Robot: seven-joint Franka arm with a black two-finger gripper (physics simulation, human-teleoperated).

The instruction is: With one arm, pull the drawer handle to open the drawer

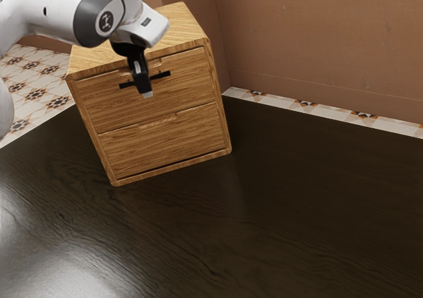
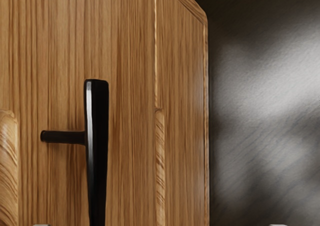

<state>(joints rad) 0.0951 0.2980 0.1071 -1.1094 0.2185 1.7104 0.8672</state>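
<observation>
A wooden cabinet (image 1: 182, 27) is seen in the upper left of the exterior view, set on a dark table (image 1: 277, 232). Its top drawer (image 1: 188, 80) is judged shut: the front is seen flush with the lower drawer (image 1: 172, 139), and no gap is shown. The black handle (image 1: 162, 74) is mounted across the middle of the top drawer's front. The gripper (image 1: 145, 92) is hung from the arm at the frame's upper left and is placed right over the handle's middle, crossing the bar. Whether it is clenched on the bar or released cannot be told, since the contact is hidden by the hand itself. In the wrist view the handle is seen close ahead, stood off the wood on a short post.

The pull is judged not yet begun, and several faults can be expected. If the bar is not truly clamped, it may be lost once the arm is drawn back. If the pull is angled off the drawer's line of travel, the drawer may be jammed, or the bar slid out sideways. The cabinet is not seen to be fastened down. With a stiff drawer, the whole cabinet could be dragged across the table instead.
</observation>
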